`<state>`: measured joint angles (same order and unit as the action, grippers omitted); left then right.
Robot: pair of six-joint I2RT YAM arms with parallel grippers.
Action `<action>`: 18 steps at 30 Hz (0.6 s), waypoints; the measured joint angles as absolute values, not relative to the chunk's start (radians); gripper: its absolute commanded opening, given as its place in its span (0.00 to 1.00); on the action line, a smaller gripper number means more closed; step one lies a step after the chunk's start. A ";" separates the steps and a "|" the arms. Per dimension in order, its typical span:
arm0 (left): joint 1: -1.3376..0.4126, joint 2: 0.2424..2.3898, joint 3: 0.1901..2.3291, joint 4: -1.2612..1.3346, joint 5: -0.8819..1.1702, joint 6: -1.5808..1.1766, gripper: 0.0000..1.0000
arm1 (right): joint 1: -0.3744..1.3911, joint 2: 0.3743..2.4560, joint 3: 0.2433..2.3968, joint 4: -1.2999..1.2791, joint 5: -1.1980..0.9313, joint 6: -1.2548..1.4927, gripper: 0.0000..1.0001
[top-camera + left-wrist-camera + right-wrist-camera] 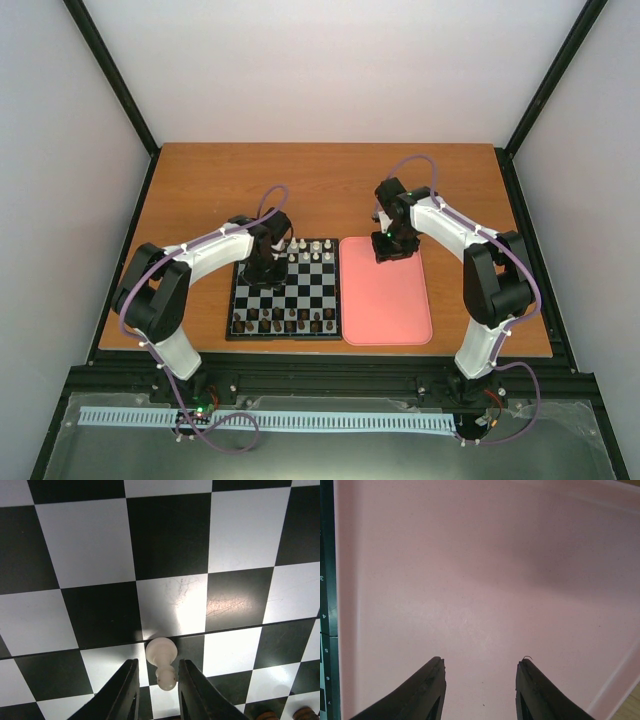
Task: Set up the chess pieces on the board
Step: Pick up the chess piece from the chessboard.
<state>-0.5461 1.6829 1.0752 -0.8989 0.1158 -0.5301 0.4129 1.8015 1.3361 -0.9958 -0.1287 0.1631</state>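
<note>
My left claw (157, 662) is narrow, sitting either side of a white pawn (161, 654) at the bottom middle of the wrist frame, over the board (170, 535). There's a sliver of gap on the pawn's left, so no pinch. My right claw (480, 662) is partly open and empty over the pink tray (480, 570), which sits right of the board in the top view. More white pieces (305, 246) line the board's upper edge.

A pink tray (385, 300) lies flat on the brown wooden counter (320, 185), right of centre. Dark brown chessmen (280, 322) stand lined up just left of its near corner. Pale walls (340, 60) close in three sides
</note>
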 measured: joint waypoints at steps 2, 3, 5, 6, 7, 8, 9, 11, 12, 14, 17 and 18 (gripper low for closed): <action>-0.546 1.683 1.081 -0.900 0.115 -0.530 0.25 | 0.413 1.802 1.333 -0.994 -0.129 0.163 0.40; -0.546 1.683 1.085 -0.902 0.114 -0.530 0.25 | 0.413 1.802 1.332 -0.994 -0.129 0.162 0.40; -0.546 1.683 1.098 -0.906 0.110 -0.527 0.24 | 0.413 1.802 1.332 -0.994 -0.129 0.162 0.40; -0.546 1.684 1.105 -0.909 0.107 -0.527 0.24 | 0.413 1.802 1.332 -0.994 -0.129 0.161 0.40; -0.546 1.684 1.111 -0.910 0.104 -0.527 0.23 | 0.413 1.802 1.332 -0.994 -0.129 0.161 0.40; -0.546 1.684 1.117 -0.912 0.102 -0.526 0.23 | 0.413 1.802 1.332 -0.994 -0.129 0.161 0.40; -0.546 1.684 1.122 -0.913 0.100 -0.526 0.23 | 0.413 1.802 1.332 -0.994 -0.129 0.161 0.40; -0.546 1.684 1.126 -0.913 0.099 -0.526 0.23 | 0.413 1.802 1.332 -0.994 -0.129 0.160 0.40; -0.546 1.685 1.127 -0.913 0.098 -0.526 0.23 | 0.413 1.802 1.332 -0.994 -0.129 0.160 0.40; -0.546 1.686 1.127 -0.914 0.098 -0.526 0.23 | 0.413 1.802 1.330 -0.994 -0.129 0.160 0.40; -0.546 1.689 1.126 -0.915 0.098 -0.526 0.23 | 0.413 1.802 1.324 -0.992 -0.129 0.160 0.40; -0.546 1.689 1.125 -0.914 0.098 -0.525 0.23 | 0.413 1.802 1.321 -0.992 -0.129 0.159 0.40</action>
